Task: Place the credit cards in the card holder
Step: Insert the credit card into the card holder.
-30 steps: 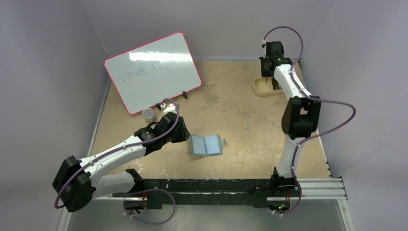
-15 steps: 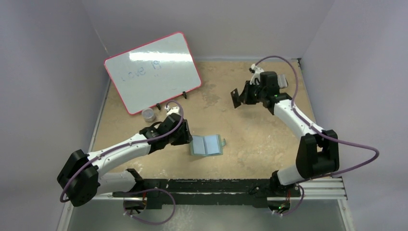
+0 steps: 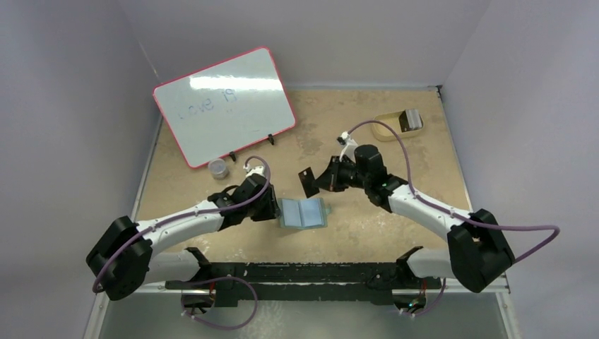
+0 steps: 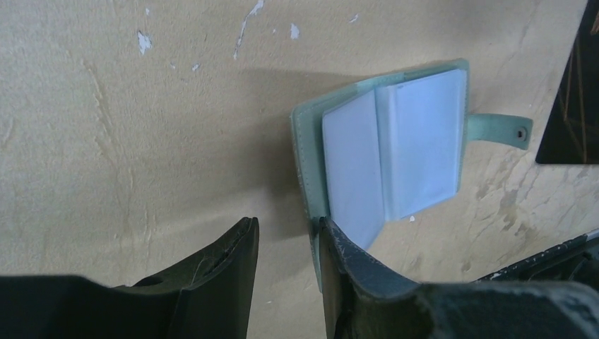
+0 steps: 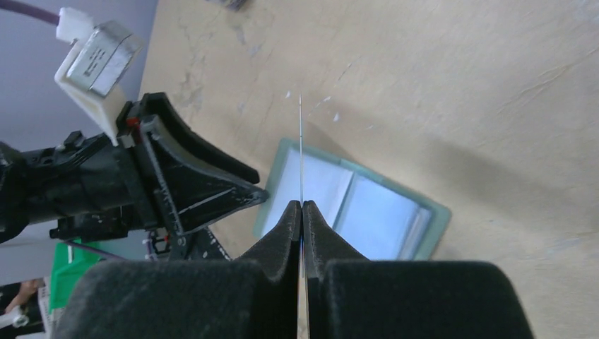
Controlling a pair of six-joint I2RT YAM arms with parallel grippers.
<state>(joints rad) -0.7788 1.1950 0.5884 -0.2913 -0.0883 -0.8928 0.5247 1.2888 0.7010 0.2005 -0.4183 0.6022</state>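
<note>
Card holder point(image 3: 304, 212) lies open | right pincer point(image 5: 301, 206) pinching card point(image 3: 307, 182) near it | left pincer point(image 4: 285, 233) spread at its edge

**Room around the holder point(image 3: 304, 212)**

The left gripper point(image 3: 273, 207) stands against its left edge. The right gripper point(image 3: 318, 181) with a card point(image 3: 305, 183) hangs just over the far side. The right and near sides are free table point(image 3: 367, 226). Whiteboard point(image 3: 224, 104) and jar point(image 3: 219, 168) close the far-left corner.

card holder point(image 4: 385, 152): glossy plastic sleeves | table point(image 3: 318, 113): rough matt | whiteboard point(image 3: 224, 106): glossy
</note>
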